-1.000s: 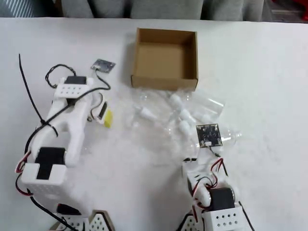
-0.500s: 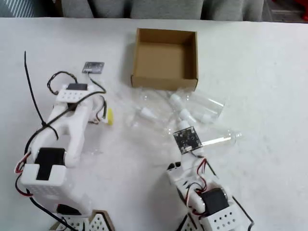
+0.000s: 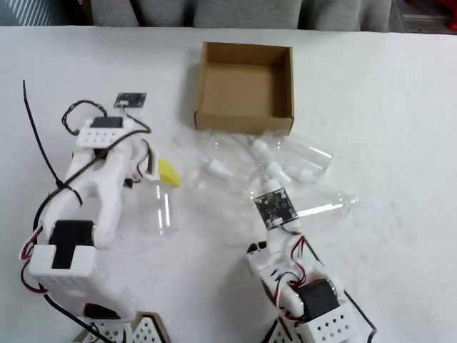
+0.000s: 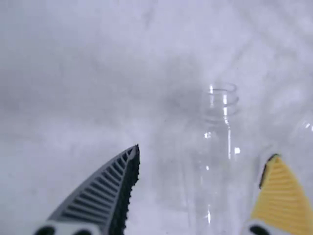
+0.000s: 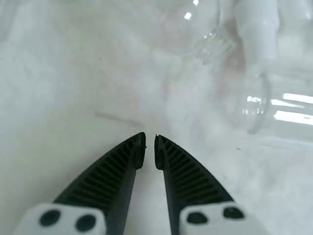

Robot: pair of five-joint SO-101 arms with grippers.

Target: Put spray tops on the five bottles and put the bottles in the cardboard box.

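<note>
A clear uncapped bottle (image 3: 163,209) lies on the white table beside the left arm. In the left wrist view its neck (image 4: 222,100) points away, and my left gripper (image 4: 205,152) stands open around its body, the yellow finger (image 4: 279,196) close against it and the black finger (image 4: 115,183) apart. Several more clear bottles (image 3: 307,158) and white spray tops (image 3: 277,171) lie mixed in front of the cardboard box (image 3: 246,118). My right gripper (image 5: 149,143) is shut on nothing, low over bare table just short of a bottle neck (image 5: 215,41) and a spray top (image 5: 257,24).
The cardboard box stands open with nothing inside it, at the back middle. Another bottle (image 3: 330,207) lies to the right of the right arm's wrist board (image 3: 276,207). Black cables (image 3: 43,143) loop around the left arm. Bare table lies far right and front centre.
The left gripper has opened, its yellow finger swinging out, with a bottle now lying between its fingers. The right arm shifted left a second ago and has kept still since.
</note>
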